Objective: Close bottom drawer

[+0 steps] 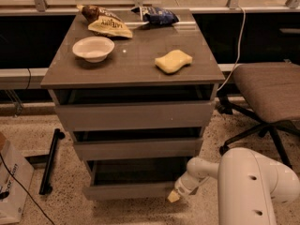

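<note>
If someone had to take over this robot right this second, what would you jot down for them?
The claw is low near the floor, at the right end of the bottom drawer front; contact cannot be confirmed.
The bottom drawer is pulled out of the cabinet, with its inside showing.
Done: the claw is lined up at the drawer front.
Left: push the drawer in until it is shut.
Note: an office chair stands to the right of the cabinet.
</note>
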You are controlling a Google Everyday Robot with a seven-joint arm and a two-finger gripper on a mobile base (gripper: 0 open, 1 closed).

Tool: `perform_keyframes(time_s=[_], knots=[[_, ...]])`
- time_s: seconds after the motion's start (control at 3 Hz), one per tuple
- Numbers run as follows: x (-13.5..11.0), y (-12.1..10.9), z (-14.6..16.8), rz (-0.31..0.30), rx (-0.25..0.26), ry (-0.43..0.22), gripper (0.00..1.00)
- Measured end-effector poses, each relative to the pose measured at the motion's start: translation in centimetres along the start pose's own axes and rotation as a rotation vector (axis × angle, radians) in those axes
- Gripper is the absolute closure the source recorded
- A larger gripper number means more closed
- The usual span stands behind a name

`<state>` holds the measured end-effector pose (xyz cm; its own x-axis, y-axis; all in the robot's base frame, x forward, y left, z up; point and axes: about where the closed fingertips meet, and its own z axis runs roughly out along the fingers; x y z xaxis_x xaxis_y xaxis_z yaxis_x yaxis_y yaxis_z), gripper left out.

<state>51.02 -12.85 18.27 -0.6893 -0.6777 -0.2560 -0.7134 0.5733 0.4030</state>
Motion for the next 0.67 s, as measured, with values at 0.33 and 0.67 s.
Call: perform_keyframes(time_s=[0.33,0.67], knots=[[-1.51,-1.99,-1.16,0.027,0.018,-0.092,1.0],[-2.02,-2.87,-1.24,0.038,0.035,-0.116,1.0]])
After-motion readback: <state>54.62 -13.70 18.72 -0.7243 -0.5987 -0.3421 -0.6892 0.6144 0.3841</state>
